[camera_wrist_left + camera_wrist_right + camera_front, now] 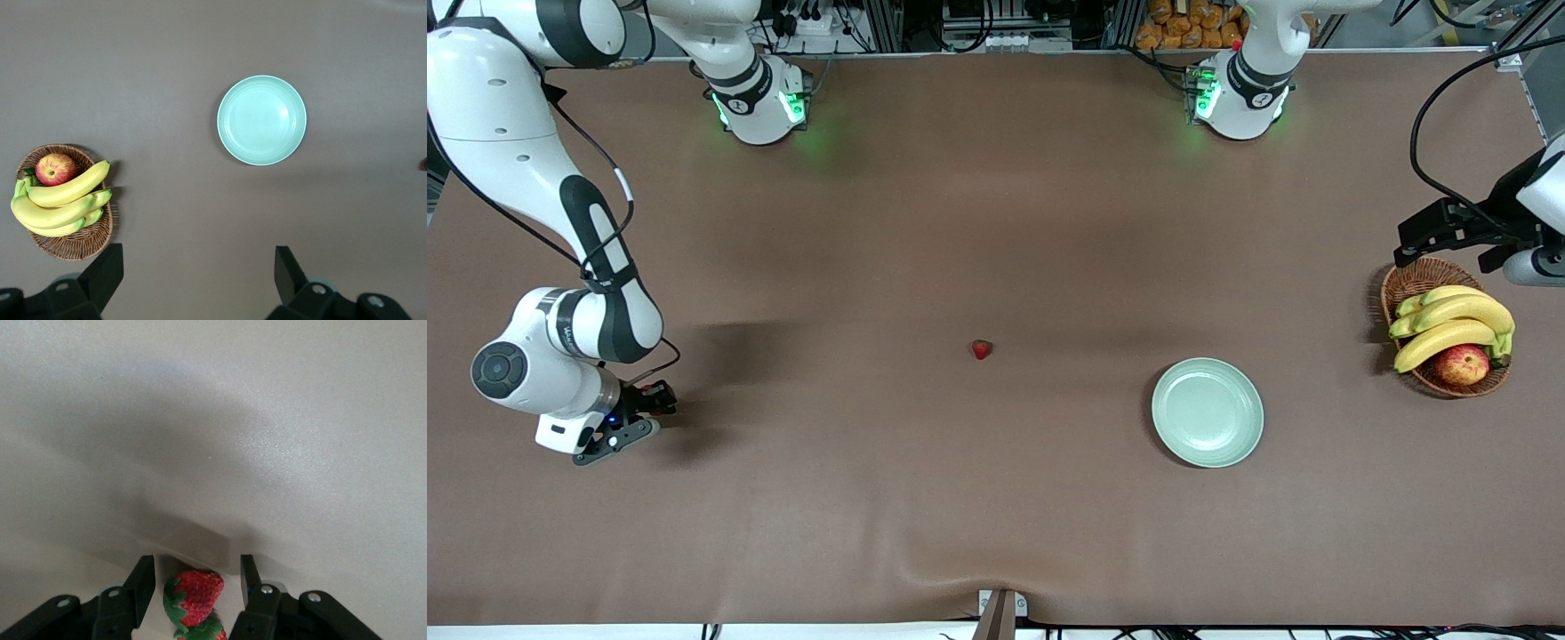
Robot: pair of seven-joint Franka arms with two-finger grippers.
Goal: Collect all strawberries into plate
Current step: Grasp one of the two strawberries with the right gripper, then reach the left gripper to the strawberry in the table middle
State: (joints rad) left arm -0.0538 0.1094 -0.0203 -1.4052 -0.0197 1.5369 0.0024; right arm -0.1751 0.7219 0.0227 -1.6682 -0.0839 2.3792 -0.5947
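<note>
The right hand [627, 427] is down low at the right arm's end of the brown surface [996, 498], its arm bent over it. In the right wrist view its two dark fingers [141, 587] stand on either side of a strawberry [193, 593], red with a green leafy cap, with a visible gap between the berry and each finger, so the jaws are partly apart and not pressing on it; a second bit of red and green shows just at the edge of that view next to the berry, too cut off to tell what it is. Another strawberry [982, 349] lies alone on the surface near the middle, between the right hand and the plate [1208, 412]. The plate is round, pale green and has nothing on it; it sits toward the left arm's end, a little nearer to the front camera than the lone berry. The left hand [200, 287] waits in the air over the left arm's end of the surface, its fingers spread wide and holding nothing. Near it sits a wicker basket [1409, 284] with a bunch of bananas [1454, 322] and an apple [1462, 364], well apart from the plate.
</note>
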